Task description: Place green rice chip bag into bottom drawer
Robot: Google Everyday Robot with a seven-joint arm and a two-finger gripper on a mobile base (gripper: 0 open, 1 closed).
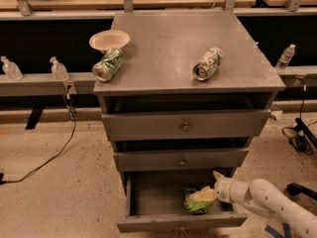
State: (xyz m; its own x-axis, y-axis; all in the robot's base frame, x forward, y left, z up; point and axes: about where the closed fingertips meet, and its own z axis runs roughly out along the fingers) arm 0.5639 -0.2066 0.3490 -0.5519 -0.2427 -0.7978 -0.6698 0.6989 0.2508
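Found the bottom drawer [181,222] pulled well out at the 6 o'clock foot of the desk [178,38], under the two other drawers. Spotted the green chip bag [197,205] already inside that drawer, in its 3 o'clock half, near the front wall and seemingly resting on the drawer floor. Located the pincer [210,192] in the same drawer, at 2 o'clock of the bag and touching its upper edge, on a white arm [267,200] reaching in from 4 o'clock. Found the pincer standing fully open, not gripping the bag but merely lying against it. Put the bag at 8 o'clock from the pincer, with no gap showing between the two. Could not make out a clear long axis on so crumpled a bag; looked about as wide as deep. Judged the placing almost done: bag let go by now, only backing out toward 3 o'clock, clear of the drawer above. Feared the foil snagging and dragging out with the pincer. Noted on the desk top one crushed can [108,64] at 10 o'clock against a pale plate [109,38], and a second crushed can [208,63] at 2 o'clock, both well apart from the work below.
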